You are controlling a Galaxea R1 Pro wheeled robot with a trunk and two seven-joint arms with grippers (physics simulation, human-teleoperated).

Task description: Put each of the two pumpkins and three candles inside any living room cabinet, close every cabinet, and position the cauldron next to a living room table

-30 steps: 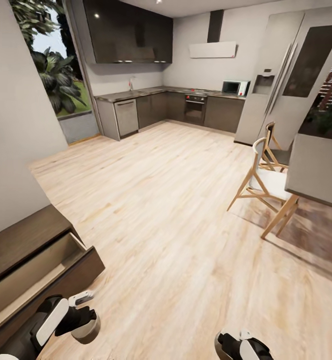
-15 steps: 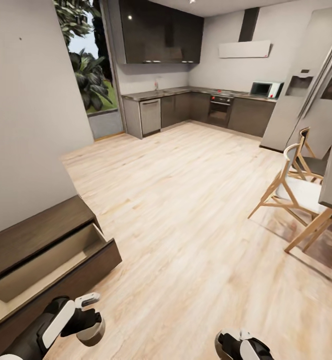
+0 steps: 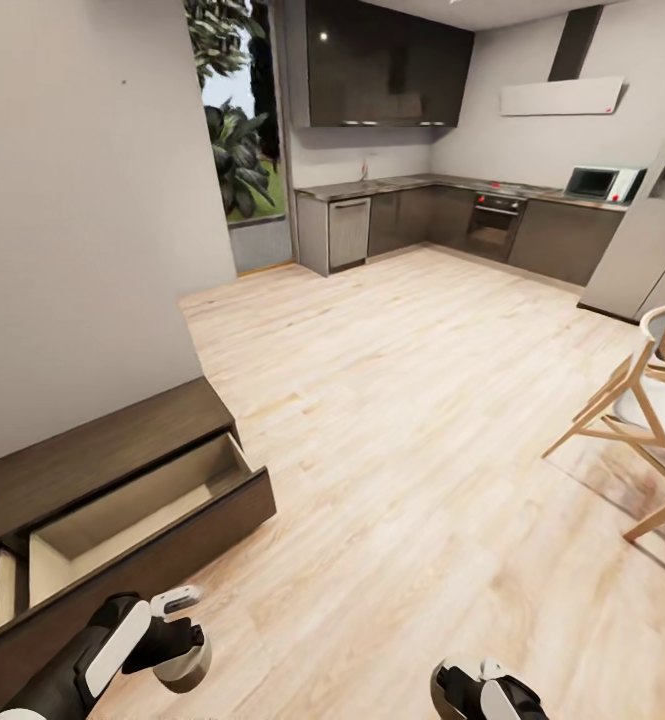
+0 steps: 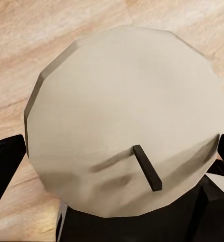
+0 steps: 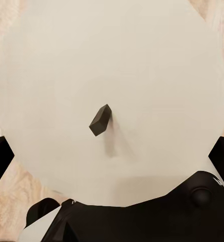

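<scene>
Left end effector [image 3: 177, 650], arm bent low beside the long dark-brown wood cabinet [image 3: 92, 455] with its pale-lined drawer [image 3: 122, 510] open, clamps a stubby grey-tan cylindrical candle [image 4: 124, 121]; right end effector [image 3: 472, 690], low over the pale wood floor [image 3: 402, 400], clamps a second candle [image 5: 112, 96].

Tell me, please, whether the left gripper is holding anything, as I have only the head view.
Observer: Yes. The left wrist view shows the left gripper shut on a grey-tan candle, with a dark finger at each side.
Operator: And the right one, please?
Observer: The right gripper is shut on a paler candle in the same way.
Operator: Which end of each faces the camera?
Observer: The wick end: a short dark wick shows on the grey-tan candle's flat face, and another wick on the paler one's.
</scene>
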